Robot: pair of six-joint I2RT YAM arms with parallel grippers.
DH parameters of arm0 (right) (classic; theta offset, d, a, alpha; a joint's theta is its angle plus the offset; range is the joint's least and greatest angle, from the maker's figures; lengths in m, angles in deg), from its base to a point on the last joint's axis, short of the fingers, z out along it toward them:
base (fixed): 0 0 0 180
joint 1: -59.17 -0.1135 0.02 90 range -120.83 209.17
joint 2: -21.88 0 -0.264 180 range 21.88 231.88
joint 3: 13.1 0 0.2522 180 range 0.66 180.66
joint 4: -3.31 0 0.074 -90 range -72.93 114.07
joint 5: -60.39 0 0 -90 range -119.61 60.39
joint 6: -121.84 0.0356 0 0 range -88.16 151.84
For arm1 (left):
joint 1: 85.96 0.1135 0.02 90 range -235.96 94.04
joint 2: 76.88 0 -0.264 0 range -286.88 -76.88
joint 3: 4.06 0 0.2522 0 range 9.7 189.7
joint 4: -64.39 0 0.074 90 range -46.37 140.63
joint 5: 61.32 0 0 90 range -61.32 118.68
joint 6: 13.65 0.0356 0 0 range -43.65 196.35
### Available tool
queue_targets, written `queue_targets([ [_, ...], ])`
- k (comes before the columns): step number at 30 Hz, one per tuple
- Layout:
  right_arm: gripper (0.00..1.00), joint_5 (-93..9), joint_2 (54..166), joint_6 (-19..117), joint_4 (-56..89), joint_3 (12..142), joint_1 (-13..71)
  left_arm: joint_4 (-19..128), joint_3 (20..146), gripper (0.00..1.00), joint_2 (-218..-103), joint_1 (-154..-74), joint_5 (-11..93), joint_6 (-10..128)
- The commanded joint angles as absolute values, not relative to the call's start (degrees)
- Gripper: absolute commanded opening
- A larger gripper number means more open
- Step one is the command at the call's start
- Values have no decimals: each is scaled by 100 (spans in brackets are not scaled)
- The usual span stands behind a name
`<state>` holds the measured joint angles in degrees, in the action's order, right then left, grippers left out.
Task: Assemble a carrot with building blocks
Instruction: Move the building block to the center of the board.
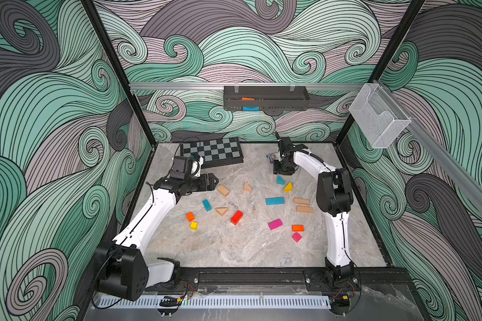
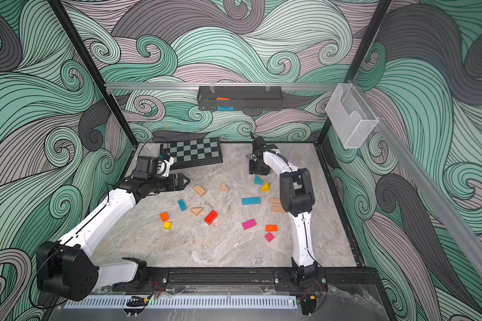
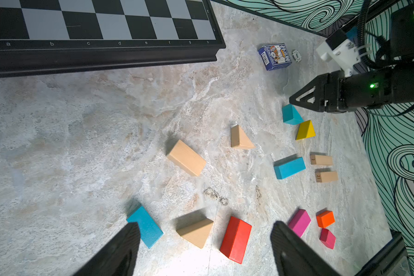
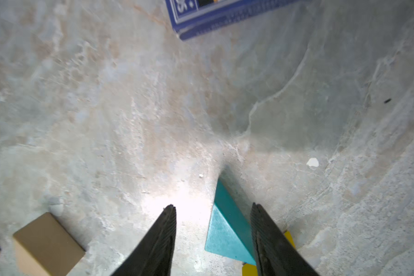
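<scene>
My right gripper [image 4: 212, 205], half open and empty, straddles the teal wedge [image 4: 225, 229] far right beside the yellow wedge [image 3: 305, 130], while my left gripper [image 3: 204, 222] hangs wide open and empty; light, hard, slippery wood, I judge, best pinched across its flat parallel faces.

Painted and plain wooden building blocks, all lying loose and unstacked on the marble tabletop [image 1: 234, 250]. Right rear: teal triangular wedge [image 1: 280, 180] just beside yellow triangular wedge [image 1: 288, 187]. Right middle: long teal bar [image 1: 275, 201] near a plain tan short bar [image 1: 301, 201] and its parallel twin bar [image 1: 304, 209]. Centre: thick tan bar [image 1: 223, 190], far tan wedge [image 1: 247, 187], short teal bar [image 1: 206, 205], near tan wedge [image 1: 221, 211], red bar [image 1: 236, 217]. Left front: orange cube [image 1: 190, 216] just beside yellow cube [image 1: 193, 225]. Right front: pink bar [image 1: 275, 224], orange block [image 1: 297, 228], pink cube [image 1: 296, 237].
</scene>
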<state>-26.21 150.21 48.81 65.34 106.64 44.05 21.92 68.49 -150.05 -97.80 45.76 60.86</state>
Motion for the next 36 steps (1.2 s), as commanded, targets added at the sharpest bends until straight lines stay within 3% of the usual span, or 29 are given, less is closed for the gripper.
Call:
queue_targets([
  [1,51,-2556,15082,4653,6690,10565,4359,2198,6841,87,-14973,-9827,4679,6088],
  [4,50,-2683,15122,4625,6699,10511,4318,2214,6824,87,-14974,-9828,4687,6077],
  [13,35,-2796,15028,4616,6697,10178,4164,2224,6745,87,-14950,-9824,4679,6037],
  [21,30,-2715,14868,4479,6690,9992,4049,2224,6727,87,-14973,-9827,4679,5999],
  [36,32,-2397,14373,3573,6444,9396,3922,2252,6726,87,-15000,-9836,4661,5920],
])
